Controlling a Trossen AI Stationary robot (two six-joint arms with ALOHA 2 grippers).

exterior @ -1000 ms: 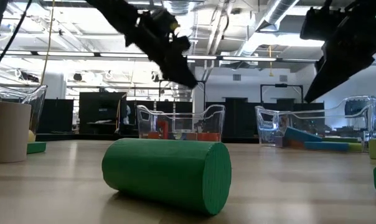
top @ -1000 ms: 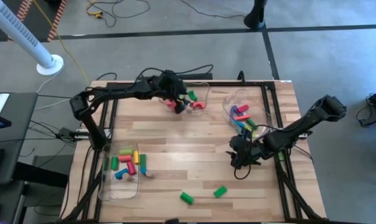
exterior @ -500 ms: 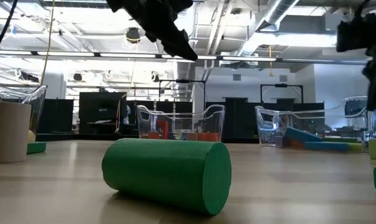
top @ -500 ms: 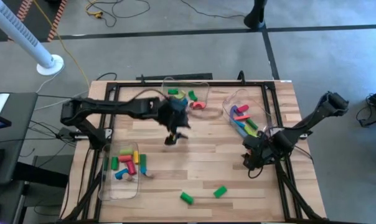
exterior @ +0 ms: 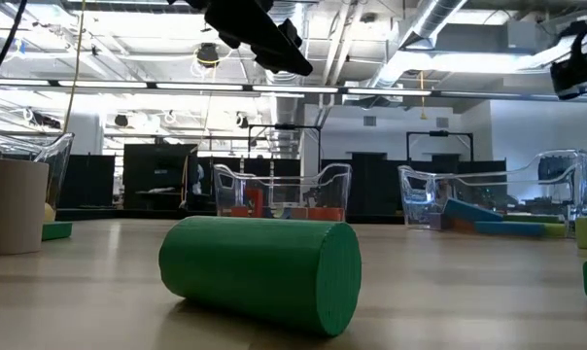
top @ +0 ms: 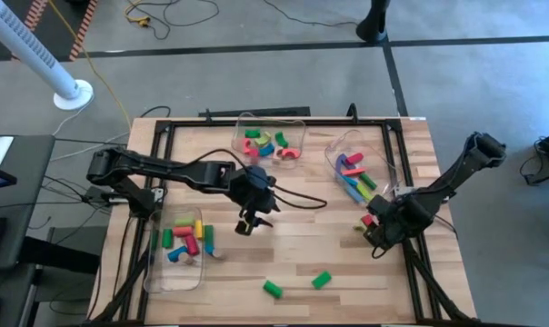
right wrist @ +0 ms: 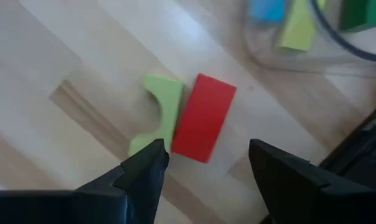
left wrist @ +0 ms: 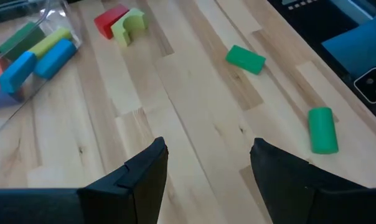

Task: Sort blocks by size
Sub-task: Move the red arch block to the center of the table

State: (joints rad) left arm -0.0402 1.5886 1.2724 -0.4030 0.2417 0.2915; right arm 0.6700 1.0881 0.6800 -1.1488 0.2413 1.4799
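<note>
The left pincer (top: 248, 221), wide and empty, has swung from the far clear bin to mid-worktop; two green blocks (top: 273, 289) lie ahead, unsorted. The right pincer (right wrist: 203, 163), wide, now hovers over a red block (right wrist: 203, 118) touching a lime arch (right wrist: 158, 113).

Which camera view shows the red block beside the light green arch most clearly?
The right wrist view: the red block fills the middle, touching the light green arch on bare wood. The left wrist view shows the pair small and far off. In the high view they are mostly hidden by the right gripper. The low view shows only part of the arch.
</note>
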